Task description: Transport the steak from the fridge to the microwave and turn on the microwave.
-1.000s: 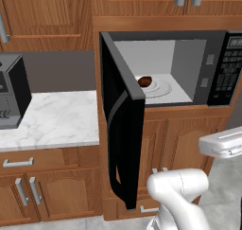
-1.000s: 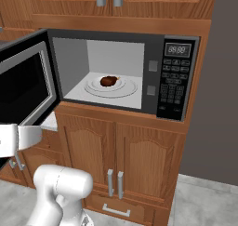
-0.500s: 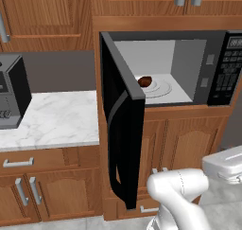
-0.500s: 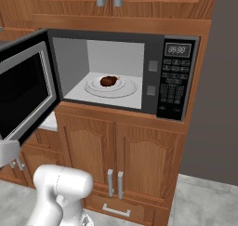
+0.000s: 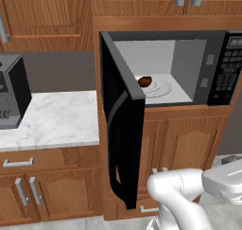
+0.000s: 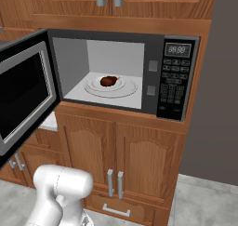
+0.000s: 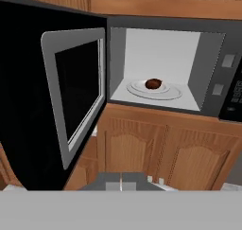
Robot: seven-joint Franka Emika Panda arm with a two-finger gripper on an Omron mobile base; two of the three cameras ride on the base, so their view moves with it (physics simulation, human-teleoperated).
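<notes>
The microwave point(image 6: 116, 76) stands with its door point(image 5: 120, 144) swung wide to the left, and the steak point(image 6: 109, 81) sits inside it on the white plate point(image 6: 128, 87), just left of the keypad point(image 6: 173, 83); below the microwave, the hand point(image 7: 121, 182) has its fingers pressed together, pinching nothing

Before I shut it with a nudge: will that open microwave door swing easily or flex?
The microwave door looks rigid, a framed glass panel, so flexing seems unlikely. It hangs wide open on side hinges, so a push probably swings it, toward the steak.
</notes>
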